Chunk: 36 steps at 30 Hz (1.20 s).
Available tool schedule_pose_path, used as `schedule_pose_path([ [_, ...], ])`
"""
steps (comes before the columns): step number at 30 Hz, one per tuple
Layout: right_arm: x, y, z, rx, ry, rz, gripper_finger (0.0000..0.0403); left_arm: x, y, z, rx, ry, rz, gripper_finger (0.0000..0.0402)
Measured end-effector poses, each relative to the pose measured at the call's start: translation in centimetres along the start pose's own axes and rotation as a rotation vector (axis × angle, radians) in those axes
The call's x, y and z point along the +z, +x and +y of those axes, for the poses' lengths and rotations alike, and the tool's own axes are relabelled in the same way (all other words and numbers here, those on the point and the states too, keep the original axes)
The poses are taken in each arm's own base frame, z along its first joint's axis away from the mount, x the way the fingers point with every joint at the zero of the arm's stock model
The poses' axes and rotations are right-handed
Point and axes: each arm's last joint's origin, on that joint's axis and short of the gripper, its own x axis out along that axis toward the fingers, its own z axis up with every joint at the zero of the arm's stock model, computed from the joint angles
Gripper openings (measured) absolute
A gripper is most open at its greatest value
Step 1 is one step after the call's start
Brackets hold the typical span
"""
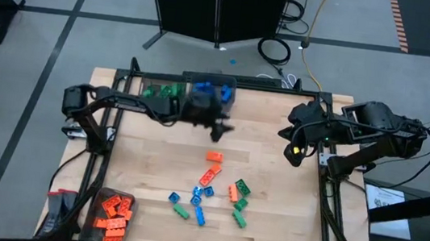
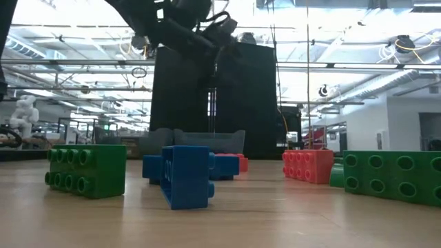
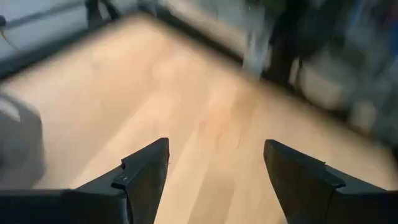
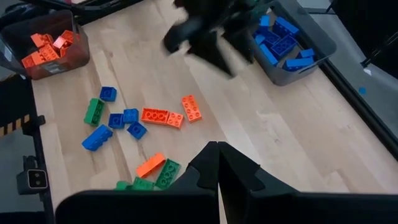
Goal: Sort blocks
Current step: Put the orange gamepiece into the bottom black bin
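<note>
Now left pincer [image 1: 221, 126] spread and empty beside blue bin [image 1: 212, 90]; right pincer [image 1: 296, 152] shut, parked at desk [image 1: 284, 226] edge. Loose blocks [image 1: 208, 194] mid-desk: roughly five blue, four green, four orange (overlaps blur count). Three bins. Risk: tight cluster, so a descending pincer could nudge neighbours or pinch two.
</note>
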Motion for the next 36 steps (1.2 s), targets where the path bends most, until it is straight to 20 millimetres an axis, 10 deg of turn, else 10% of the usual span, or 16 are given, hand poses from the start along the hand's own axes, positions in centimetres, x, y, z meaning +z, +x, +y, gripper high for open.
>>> schedule_pose_path([
  [11,0.0,0.0,0.0,0.000,-0.021,0.000,0.0000,-5.8,0.0,-3.3,0.012,0.495,0.384,0.0264],
  [36,0.0,0.0,0.0,0.003,0.007,0.000,0.0000,-11.5,2.9,-2.9,-0.003,0.537,0.512,0.0264],
])
